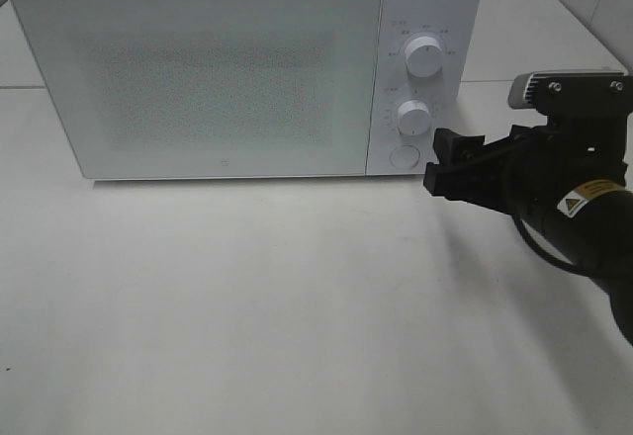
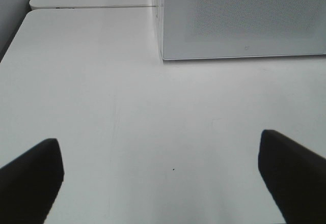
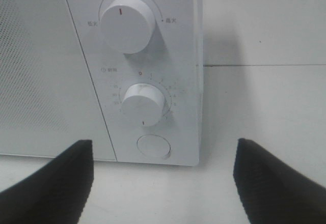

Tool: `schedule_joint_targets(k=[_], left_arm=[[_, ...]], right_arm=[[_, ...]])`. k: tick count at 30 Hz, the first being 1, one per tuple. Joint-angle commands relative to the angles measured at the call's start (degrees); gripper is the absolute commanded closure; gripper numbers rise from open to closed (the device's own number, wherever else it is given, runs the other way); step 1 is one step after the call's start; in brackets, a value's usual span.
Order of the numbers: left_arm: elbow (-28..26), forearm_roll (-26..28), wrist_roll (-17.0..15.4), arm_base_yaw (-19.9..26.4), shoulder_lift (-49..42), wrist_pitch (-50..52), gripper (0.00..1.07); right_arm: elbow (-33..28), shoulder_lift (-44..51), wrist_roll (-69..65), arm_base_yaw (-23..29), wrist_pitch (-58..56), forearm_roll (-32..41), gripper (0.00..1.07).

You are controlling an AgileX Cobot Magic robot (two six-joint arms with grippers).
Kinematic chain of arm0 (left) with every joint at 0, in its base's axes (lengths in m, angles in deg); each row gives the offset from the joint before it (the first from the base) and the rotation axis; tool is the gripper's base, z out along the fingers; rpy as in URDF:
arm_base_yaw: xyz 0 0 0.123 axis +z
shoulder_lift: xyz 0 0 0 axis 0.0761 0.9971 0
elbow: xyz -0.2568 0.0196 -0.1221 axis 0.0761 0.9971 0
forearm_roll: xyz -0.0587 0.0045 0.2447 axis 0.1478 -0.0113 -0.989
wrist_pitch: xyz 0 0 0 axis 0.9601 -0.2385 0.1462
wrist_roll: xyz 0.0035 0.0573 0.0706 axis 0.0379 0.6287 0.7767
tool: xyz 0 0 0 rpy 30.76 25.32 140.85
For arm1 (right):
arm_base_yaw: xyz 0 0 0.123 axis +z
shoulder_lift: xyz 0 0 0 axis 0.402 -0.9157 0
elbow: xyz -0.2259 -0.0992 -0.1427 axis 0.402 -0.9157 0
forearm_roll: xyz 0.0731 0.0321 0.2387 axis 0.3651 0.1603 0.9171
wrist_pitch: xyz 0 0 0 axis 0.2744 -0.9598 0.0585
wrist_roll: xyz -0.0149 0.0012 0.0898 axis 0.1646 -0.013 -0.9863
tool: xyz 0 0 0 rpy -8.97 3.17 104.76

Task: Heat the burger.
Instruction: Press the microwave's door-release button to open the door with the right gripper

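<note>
Scene: A white microwave (image 1: pixel 218 69) stood at the back of a pale table (image 1: pixel 297 306), its speckled door (image 1: pixel 198 74) closed.
Burger: You could not have picked out the burger in any of the three views. Whether it sat behind that frosted door cannot be told.
Right gripper: Your right gripper (image 1: pixel 445 163) hung above the table just in front of the control panel, level with the lower controls and touching nothing.
Right claw: Its black fingers (image 3: pixel 56 183) were spread wide, with nothing held between them.
Left gripper: Your left gripper (image 2: pixel 159 142) showed only in its own wrist view. It was low over bare table and faced the door end of the microwave, well short of it.
Left claw: Spread wide too, fingers (image 2: pixel 30 178) far apart and empty.
Controls: An upper knob (image 3: pixel 127 24), a lower knob (image 3: pixel 144 104) and a round button (image 3: pixel 153 146) ran down the panel.
Knob marks: The upper knob's red line pointed to the top of its scale. The lower knob's dark mark pointed toward the button.
</note>
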Motion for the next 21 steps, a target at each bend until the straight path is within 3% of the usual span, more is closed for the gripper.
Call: schedule_joint_targets(k=[1,15,21], left_arm=[[0.2,0.4,-0.2,0.2,-1.2,0.4,0.09],[0.2,0.4,-0.2,0.2,-1.2,0.4,0.09],[0.2,0.4,-0.2,0.2,-1.2,0.4,0.09]], right_arm=[[-0.1,-2.2,0.7,3.2,3.5,3.7,0.33],[-0.1,-4.2,0.5,5.4,3.5,6.2,0.33],[-0.1,-4.2,-7.4,5.4,3.6,6.3,0.33]])
